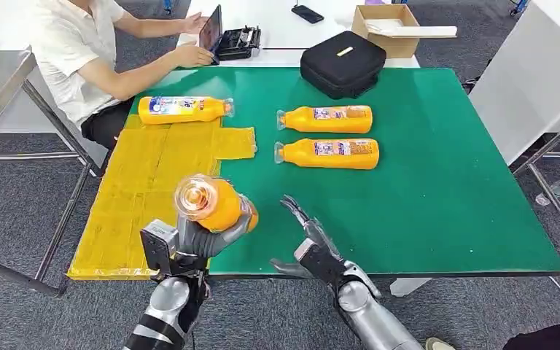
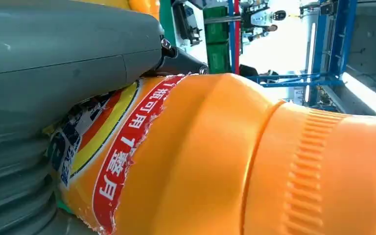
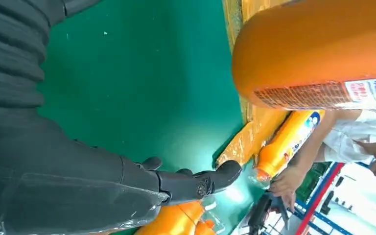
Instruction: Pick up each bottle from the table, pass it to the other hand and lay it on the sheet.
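Green covering is spread over the tabletop, with a yellow sheet laid along its left side and one orange bottle resting at the sheet's far end. Two more bottles lie side by side on the green. A fourth bottle is gripped in the left hand above the sheet's near part, cap toward the camera, while the right hand is held empty just beside it, fingers spread apart.

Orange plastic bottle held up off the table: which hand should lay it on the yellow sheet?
Left hand: it already grips the orange plastic bottle above the yellow sheet; the right hand is empty.
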Controlling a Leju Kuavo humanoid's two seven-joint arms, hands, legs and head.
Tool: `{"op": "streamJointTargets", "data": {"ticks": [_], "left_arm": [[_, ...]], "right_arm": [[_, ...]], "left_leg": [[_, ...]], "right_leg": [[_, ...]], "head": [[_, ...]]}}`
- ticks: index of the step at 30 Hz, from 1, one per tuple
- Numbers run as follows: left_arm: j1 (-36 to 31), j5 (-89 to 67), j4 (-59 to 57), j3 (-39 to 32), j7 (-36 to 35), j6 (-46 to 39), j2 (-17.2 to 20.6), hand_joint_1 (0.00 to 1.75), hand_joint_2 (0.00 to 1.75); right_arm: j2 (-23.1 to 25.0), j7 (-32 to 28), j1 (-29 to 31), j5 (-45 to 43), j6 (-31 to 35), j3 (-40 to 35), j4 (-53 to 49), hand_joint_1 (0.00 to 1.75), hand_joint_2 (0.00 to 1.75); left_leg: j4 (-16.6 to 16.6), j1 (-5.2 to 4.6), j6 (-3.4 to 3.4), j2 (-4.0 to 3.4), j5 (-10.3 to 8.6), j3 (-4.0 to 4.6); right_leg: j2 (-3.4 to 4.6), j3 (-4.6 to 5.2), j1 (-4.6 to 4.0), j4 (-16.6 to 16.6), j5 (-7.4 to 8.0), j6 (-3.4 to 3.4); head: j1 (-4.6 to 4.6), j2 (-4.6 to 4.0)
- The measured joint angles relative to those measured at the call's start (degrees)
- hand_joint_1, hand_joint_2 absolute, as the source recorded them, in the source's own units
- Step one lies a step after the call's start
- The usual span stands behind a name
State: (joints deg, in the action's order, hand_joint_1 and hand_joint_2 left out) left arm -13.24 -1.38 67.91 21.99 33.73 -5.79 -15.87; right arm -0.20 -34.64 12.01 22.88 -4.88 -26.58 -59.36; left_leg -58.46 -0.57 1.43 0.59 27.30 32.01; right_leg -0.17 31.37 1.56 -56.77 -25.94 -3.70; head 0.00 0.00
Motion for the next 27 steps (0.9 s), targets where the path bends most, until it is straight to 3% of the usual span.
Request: {"op": "streamJointTargets", "data": {"ticks": [5, 8, 11, 13, 17, 23, 27], "left_arm": [[-0.06, 3.37, 1.03, -1.47, -0.98, 0.74, 0.0, 1.75, 1.75], [-0.36, -0.26, 2.07, -2.95, -1.33, -4.52, 0.08, 1.75, 1.75], [-2.52, -21.35, 2.62, -4.11, -6.2, -19.82, 1.34, 1.75, 1.75], [-5.51, -37.36, 1.0, -4.81, -11.4, -24.48, 3.15, 1.75, 1.75], [-10.6, -45.99, -4.83, -6.54, -13.64, -26.03, 5.51, 1.75, 1.75], [-19.33, -64.21, -18.91, -6.36, -23.17, -23.44, 8.74, 1.75, 1.75], [-23.19, -63.76, -27.7, -6.69, -23.01, -21.97, 10.14, 1.75, 1.75]], "right_arm": [[1.05, -0.02, 0.0, 1.71, 4.66, 1.73, 0.68, 0.0, 1.75], [1.86, -0.42, -0.04, 2.53, 8.54, 3.56, 0.85, 0.0, 1.75], [3.02, -0.59, 0.0, 3.02, 10.6, 6.78, 0.81, 0.0, 1.75], [4.09, -0.57, 0.25, 3.17, 10.1, 9.14, 0.79, 0.0, 1.75], [5.73, -0.59, 1.38, 3.69, 8.99, 12.22, 0.83, 0.0, 1.75], [7.19, -2.29, 2.3, 3.74, 7.41, 13.79, 1.75, 0.0, 1.75], [7.78, -3.08, 1.74, 3.5, 7.37, 14.03, 2.12, 0.0, 1.75]], "left_leg": [[0.0, 0.0, 0.0, -0.01, 0.0, -0.01], [0.0, 0.01, 0.0, 0.0, 0.0, -0.01], [0.0, 0.06, 0.0, 0.0, -0.03, -0.01], [0.0, 0.08, 0.02, 0.01, -0.06, -0.01], [0.0, 0.09, -0.03, -0.03, -0.12, -0.03], [0.0, 0.08, -0.03, 0.01, -0.12, 0.0], [0.0, 0.08, -0.04, -0.02, -0.12, 0.0]], "right_leg": [[0.01, 0.0, 0.0, 0.01, 0.0, 0.0], [0.0, 0.01, -0.02, 0.01, 0.0, 0.0], [0.0, 0.0, -0.05, -0.01, 0.0, 0.01], [-0.01, -0.01, -0.06, -0.02, 0.01, 0.01], [0.03, -0.01, -0.06, -0.06, 0.02, 0.03], [-0.01, 0.0, -0.05, -0.06, 0.02, 0.03], [0.03, 0.02, -0.05, -0.06, 0.02, 0.03]], "head": [[-0.02, 0.0], [-0.02, 0.0], [0.0, 0.0], [-0.02, 0.0], [0.0, 0.0], [0.0, 0.0], [0.0, 0.0]]}}
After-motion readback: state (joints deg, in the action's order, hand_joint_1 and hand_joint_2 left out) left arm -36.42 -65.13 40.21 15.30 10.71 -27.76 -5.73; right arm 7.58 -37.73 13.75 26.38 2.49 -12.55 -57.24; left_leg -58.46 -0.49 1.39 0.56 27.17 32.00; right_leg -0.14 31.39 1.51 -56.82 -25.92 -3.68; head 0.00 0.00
